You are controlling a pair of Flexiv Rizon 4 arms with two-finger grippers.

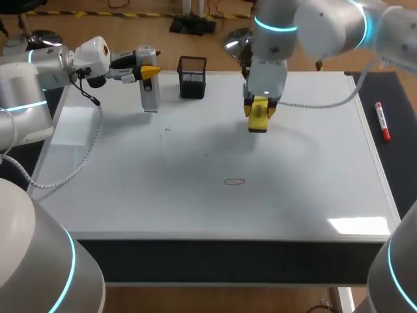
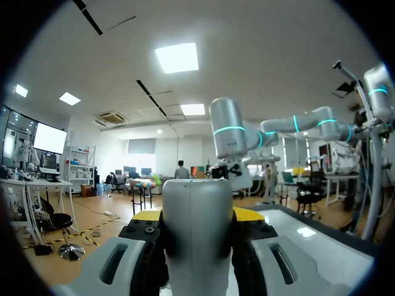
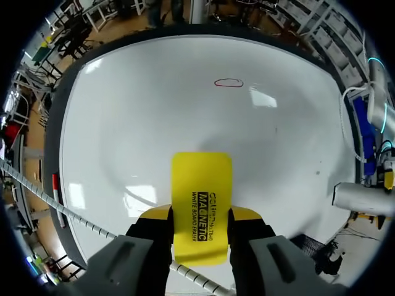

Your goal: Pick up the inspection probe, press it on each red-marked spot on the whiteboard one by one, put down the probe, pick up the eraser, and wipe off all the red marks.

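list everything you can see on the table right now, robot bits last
whiteboard: 1, white, covers the table top
red mark: 1, red oval outline, near the board's middle, toward the near edge
pen holder: 1, black mesh, at the board's far edge, between the two grippers
marker: 1, red and white, on the dark strip beside the board's right edge
inspection probe: 1, grey-white, upright in the left gripper
eraser: 1, yellow, in the right gripper
left gripper: 1, yellow tips, shut on the inspection probe, far left
right gripper: 1, yellow tips, shut on the eraser, far middle
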